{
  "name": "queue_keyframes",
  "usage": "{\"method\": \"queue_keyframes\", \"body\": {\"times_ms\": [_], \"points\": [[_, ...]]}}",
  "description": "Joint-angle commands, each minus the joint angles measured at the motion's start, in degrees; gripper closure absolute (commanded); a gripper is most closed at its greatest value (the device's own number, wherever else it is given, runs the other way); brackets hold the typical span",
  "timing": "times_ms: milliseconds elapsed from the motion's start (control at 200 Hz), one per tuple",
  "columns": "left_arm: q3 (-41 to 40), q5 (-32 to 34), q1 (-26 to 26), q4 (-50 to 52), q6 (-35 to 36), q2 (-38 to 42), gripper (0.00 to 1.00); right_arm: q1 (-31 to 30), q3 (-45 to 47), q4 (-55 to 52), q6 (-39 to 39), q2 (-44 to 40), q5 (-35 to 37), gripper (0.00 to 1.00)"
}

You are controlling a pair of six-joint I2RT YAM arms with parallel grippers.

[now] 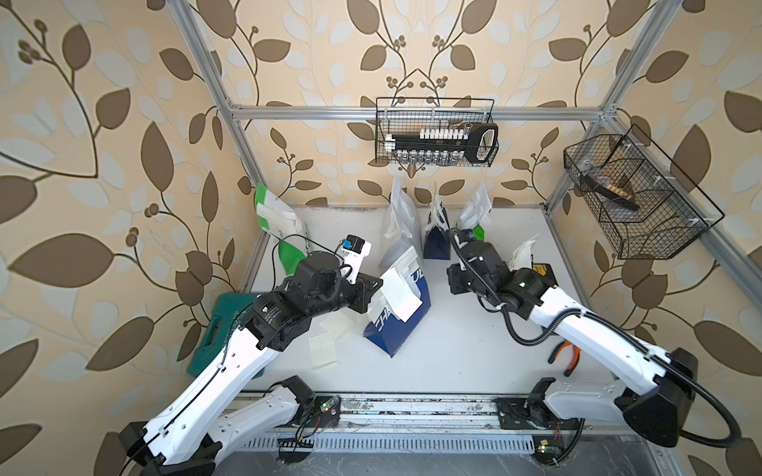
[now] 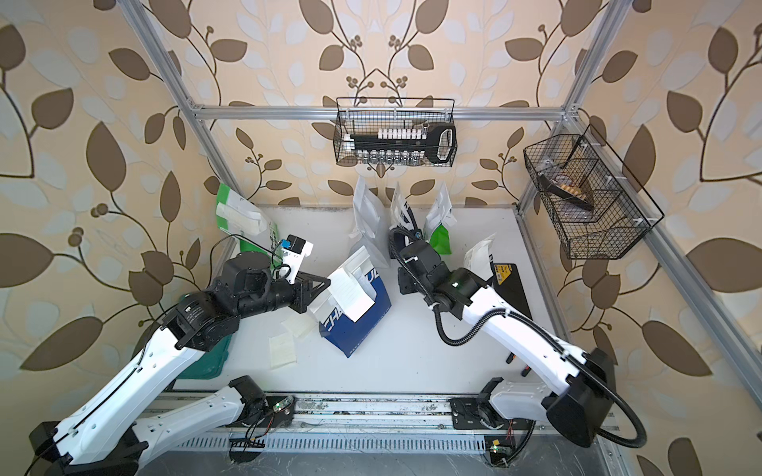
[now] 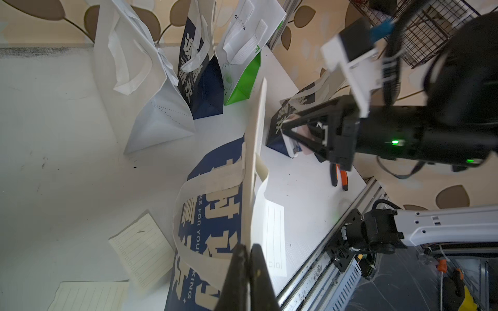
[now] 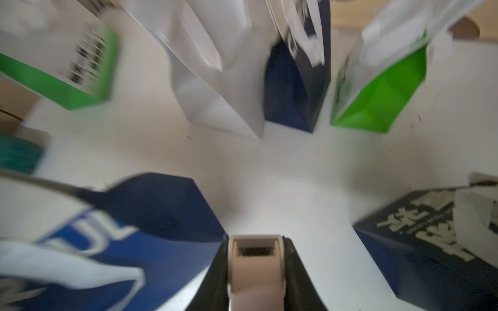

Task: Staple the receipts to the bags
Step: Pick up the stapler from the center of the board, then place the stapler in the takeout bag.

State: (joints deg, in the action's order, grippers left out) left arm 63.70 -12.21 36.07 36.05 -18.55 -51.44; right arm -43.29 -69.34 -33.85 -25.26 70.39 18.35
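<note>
Leaf-wallpapered booth, white tabletop [image 1: 453, 329]: you have six bags [image 1: 396, 243], two loose receipts [image 1: 323, 350]. Left end effector [image 3: 249, 258] pinches navy bag [image 1: 396, 329]; right end effector [image 4: 256, 238] grips stapler [image 4: 254, 272].

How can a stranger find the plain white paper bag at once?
Below the black wire basket on the back wall, three bags stand in a row on the white table. The plain white paper bag is the one nearest the left arm. Unlike the navy blue bag and green-and-white bag beside it, it is wholly white.
</note>
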Motion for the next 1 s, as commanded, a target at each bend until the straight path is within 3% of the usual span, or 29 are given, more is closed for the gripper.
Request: {"method": "queue_keyframes", "body": {"times_ms": [0, 170, 320, 535, 995], "points": [[-1.2, -2.1, 0.4, -6.6, -4.5, 0.1, 1.0, -5.4, -4.4, 4.6, 2.2, -2.6, 3.6, 0.95], [-2.2, -2.0, 0.5, -8.9, -7.5, 0.0, 1.0, -12.6, -8.8, 14.5, 1.5, -0.8, 2.6, 0.95], [-2.6, -1.4, 0.4, -9.3, -8.8, 0.4, 1.0, -12.9, -8.6, 23.7, -4.3, 2.3, -2.8, 0.96], [-3.0, -1.4, 0.4, -9.8, -10.3, 0.7, 1.0, -13.0, -7.5, 31.9, -8.7, 4.7, -3.9, 0.96], [-3.2, -0.9, 0.5, -11.2, -11.3, 1.4, 1.0, -15.0, -8.4, 33.4, -10.8, 9.0, -1.0, 0.98]]}}
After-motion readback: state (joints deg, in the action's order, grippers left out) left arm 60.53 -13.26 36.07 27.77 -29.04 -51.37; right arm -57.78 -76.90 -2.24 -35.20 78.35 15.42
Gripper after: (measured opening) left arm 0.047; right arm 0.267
